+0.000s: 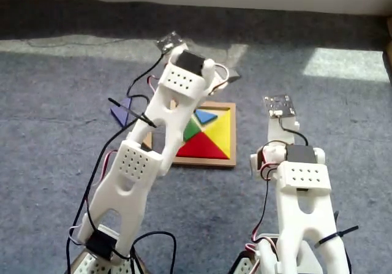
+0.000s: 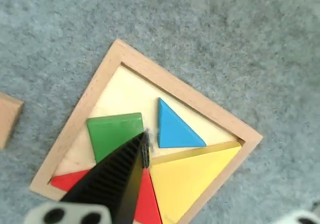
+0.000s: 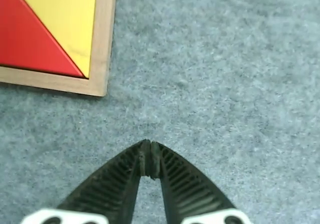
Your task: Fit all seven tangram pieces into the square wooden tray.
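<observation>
From above, the square wooden tray (image 1: 205, 161) is seen under the left arm (image 1: 165, 102), a purple piece (image 1: 124, 110) apart on carpet (image 1: 55, 133); wrist-on, the left gripper (image 2: 145, 143), grip indiscernible, is held at the green piece (image 2: 112, 134) beside bare tray floor; the right gripper (image 3: 150, 159) is clenched empty over open carpet.

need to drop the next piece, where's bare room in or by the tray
The tray is bare in its corner bordered by the green piece and blue triangle; carpet between tray and right tool is open. Crowded around the left tool.
</observation>
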`<control>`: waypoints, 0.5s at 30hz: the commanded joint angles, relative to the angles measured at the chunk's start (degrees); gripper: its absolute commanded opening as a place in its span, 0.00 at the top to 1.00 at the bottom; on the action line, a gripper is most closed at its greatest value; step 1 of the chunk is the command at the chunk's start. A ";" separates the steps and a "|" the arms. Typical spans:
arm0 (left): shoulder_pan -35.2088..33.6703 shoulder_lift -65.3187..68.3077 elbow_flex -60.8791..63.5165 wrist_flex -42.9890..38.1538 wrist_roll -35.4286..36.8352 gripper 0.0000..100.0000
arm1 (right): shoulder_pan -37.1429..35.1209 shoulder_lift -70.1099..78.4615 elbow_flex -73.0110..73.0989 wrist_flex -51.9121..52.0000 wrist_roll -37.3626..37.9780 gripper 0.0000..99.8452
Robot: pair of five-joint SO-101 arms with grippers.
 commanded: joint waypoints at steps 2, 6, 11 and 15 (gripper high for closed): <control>-1.27 -7.08 5.49 0.62 -3.16 0.47 | 0.66 -1.71 -0.40 -0.92 -0.09 1.00; 0.48 -15.34 19.38 0.62 -3.60 0.46 | 0.66 -1.71 0.13 -3.30 0.00 1.00; 0.48 -20.18 30.90 0.18 -4.57 0.46 | 0.66 -1.63 0.13 -3.56 0.00 1.00; -0.57 -17.19 31.25 0.18 -6.24 0.46 | 0.66 -1.63 0.13 -3.56 0.00 1.00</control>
